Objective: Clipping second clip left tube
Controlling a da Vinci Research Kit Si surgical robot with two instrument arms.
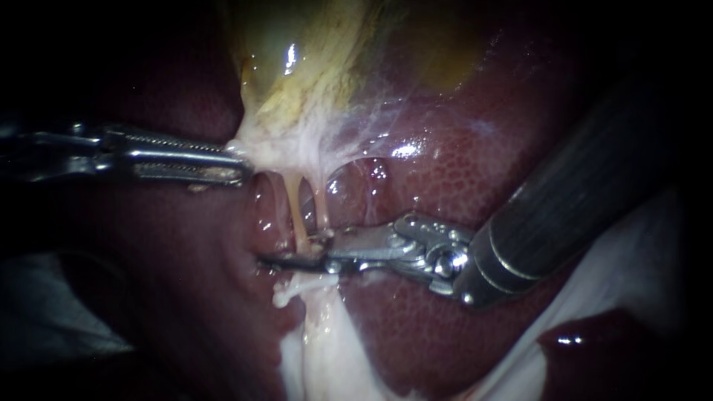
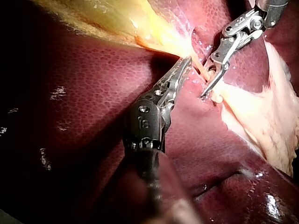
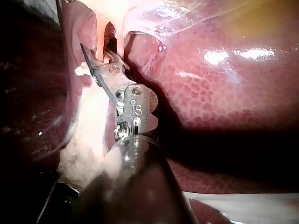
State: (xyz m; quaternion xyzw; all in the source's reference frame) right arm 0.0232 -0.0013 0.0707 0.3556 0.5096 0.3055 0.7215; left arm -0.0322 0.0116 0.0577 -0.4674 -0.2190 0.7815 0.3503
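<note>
The yellowish gallbladder (image 1: 312, 67) narrows into white tissue, and my left instrument (image 1: 239, 169) is shut on that tissue, holding it leftward. Two thin tubes run down from there over the liver (image 1: 460, 171): the left tube (image 1: 297, 215) and the right tube (image 1: 321, 208). My right instrument (image 1: 297, 252) reaches across their lower ends. Its jaws stand slightly apart with the left tube between them. A small white plastic clip (image 1: 324, 238) shows just below the lower jaw. The left wrist view shows my left instrument (image 2: 186, 63) and my right instrument (image 2: 208, 86). My right instrument (image 3: 98, 53) also shows in its own wrist view.
Pale fatty tissue (image 1: 327, 341) hangs below the tubes. A white cloth (image 1: 639, 252) lies under the right shaft. Dark liver lobes surround the site on both sides.
</note>
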